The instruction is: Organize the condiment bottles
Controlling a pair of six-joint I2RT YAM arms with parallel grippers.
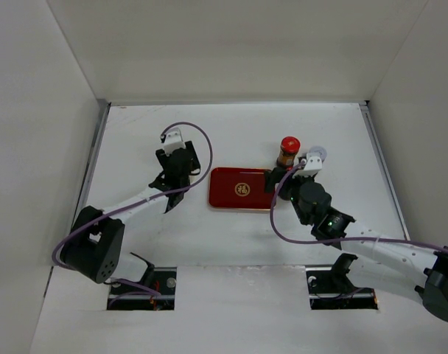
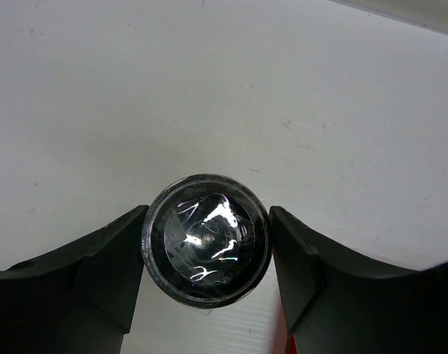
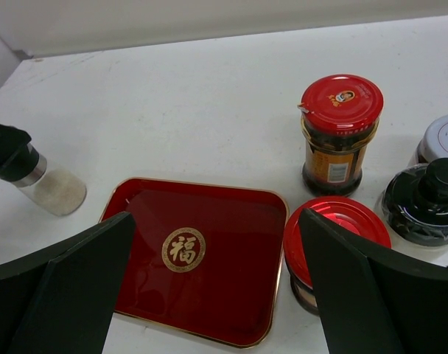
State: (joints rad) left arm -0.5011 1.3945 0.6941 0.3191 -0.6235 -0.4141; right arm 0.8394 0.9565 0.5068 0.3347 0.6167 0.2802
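Observation:
My left gripper [image 1: 174,175] stands left of the red tray and is shut on a whitish shaker; its dark glossy top [image 2: 207,240] fills the gap between the fingers. The right wrist view shows that shaker [image 3: 53,190] tilted, its top held. My right gripper [image 3: 215,243] is open and empty well above the tray's right part [image 1: 278,184]. One dark brown bottle with a red cap [image 3: 340,133] stands upright beyond the tray's far right corner [image 1: 288,151]. A second red-capped bottle [image 3: 334,228] stands by the tray's right edge, partly behind my right finger [image 3: 357,287]. Another shaker [image 3: 424,200] stands at far right.
The flat red tray with a gold emblem [image 3: 209,214] lies mid-table [image 1: 228,193] with nothing in it. A pale grey round lid [image 3: 441,136] shows at the right frame edge, behind the shaker [image 1: 317,155]. White walls close in the table on three sides.

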